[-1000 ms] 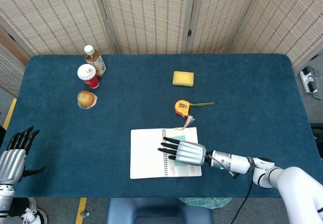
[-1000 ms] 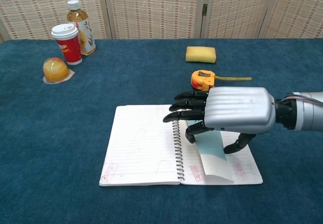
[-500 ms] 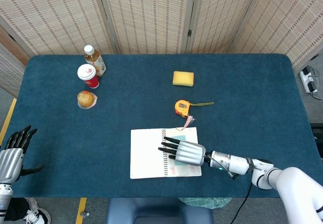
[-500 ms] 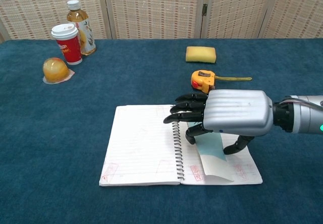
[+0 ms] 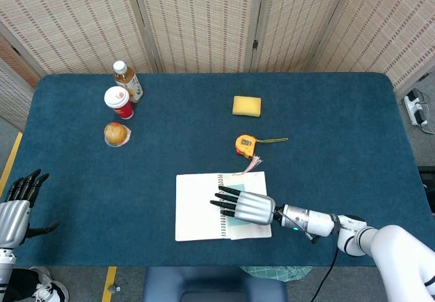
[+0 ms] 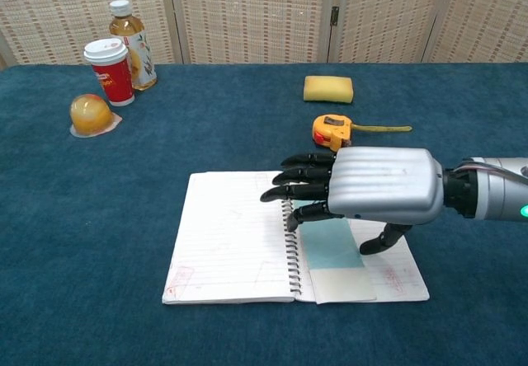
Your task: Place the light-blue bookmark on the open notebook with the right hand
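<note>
The counter (image 5: pixel 326 111) carries dark blue cloth, with woven screens behind. Your right hand (image 6: pixel 371 186) hangs over the open notebook (image 6: pixel 231 242) at the near edge, fingers spread, gripping nothing, hiding the top of the light-blue bookmark (image 6: pixel 332 246) lying flat on the right page. Your left hand (image 5: pixel 17 207), open, is cut off at the near left corner. A tape measure (image 6: pixel 332 129) and sponge (image 6: pixel 327 88) sit beyond the notebook.
</note>
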